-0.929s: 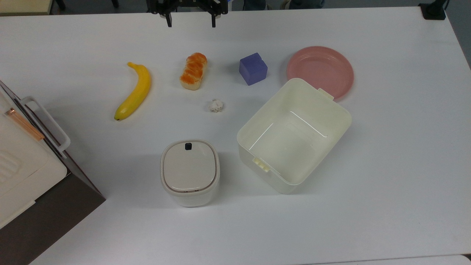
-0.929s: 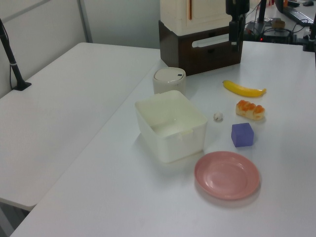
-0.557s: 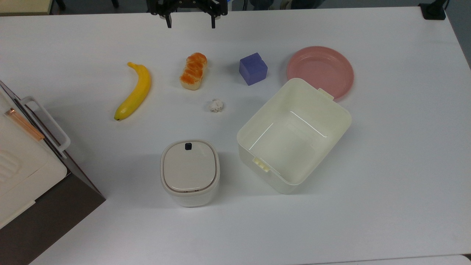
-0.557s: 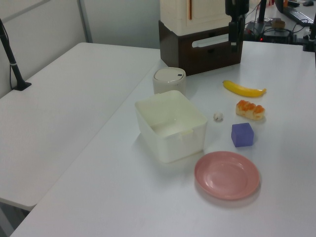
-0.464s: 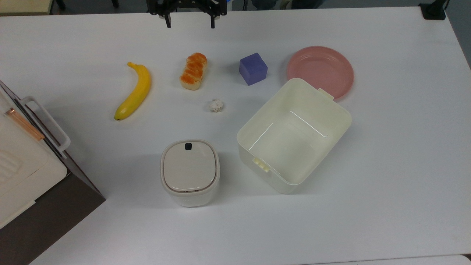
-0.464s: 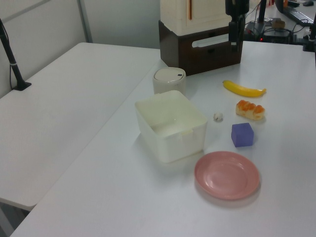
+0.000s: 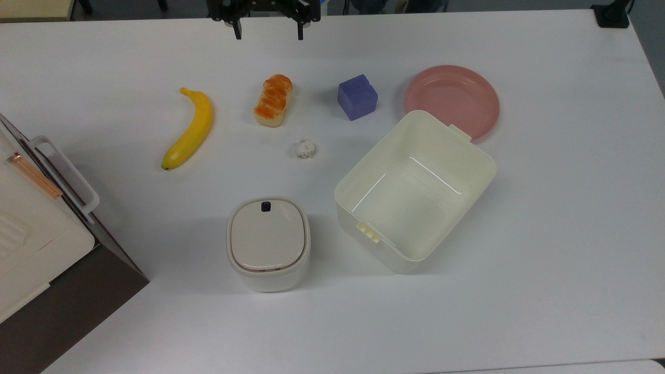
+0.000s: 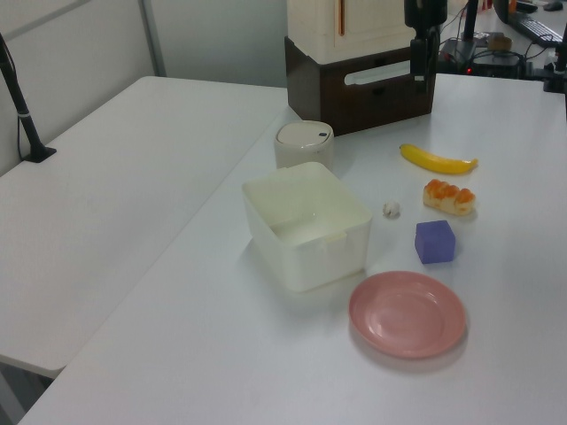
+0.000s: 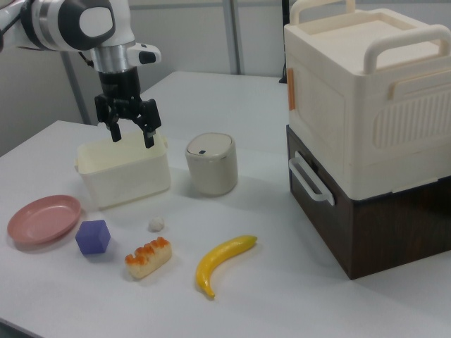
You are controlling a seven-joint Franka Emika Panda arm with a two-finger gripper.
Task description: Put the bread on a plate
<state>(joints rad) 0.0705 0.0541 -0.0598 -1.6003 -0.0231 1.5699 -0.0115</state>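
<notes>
Approach step: gripper (image 7: pixel 269 31) spread wide, empty, high near table's far edge. Bread (image 7: pixel 273 100) untouched on table; plate (image 7: pixel 452 98) bare. Next: descend, straddle bread.

The tub (image 7: pixel 415 192) hides perhaps a sliver of the plate (image 7: pixel 452 98).

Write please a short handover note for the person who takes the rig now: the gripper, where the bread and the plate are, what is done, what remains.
Gripper: jaws open, empty, raised above the table.
Bread: lying on the table between the banana and the purple cube, untouched.
Plate: empty, beyond the cube, beside the cream tub.
Done: nothing yet.
Left: descend, grasp the bread, carry it past the cube, place it on the plate.
</notes>
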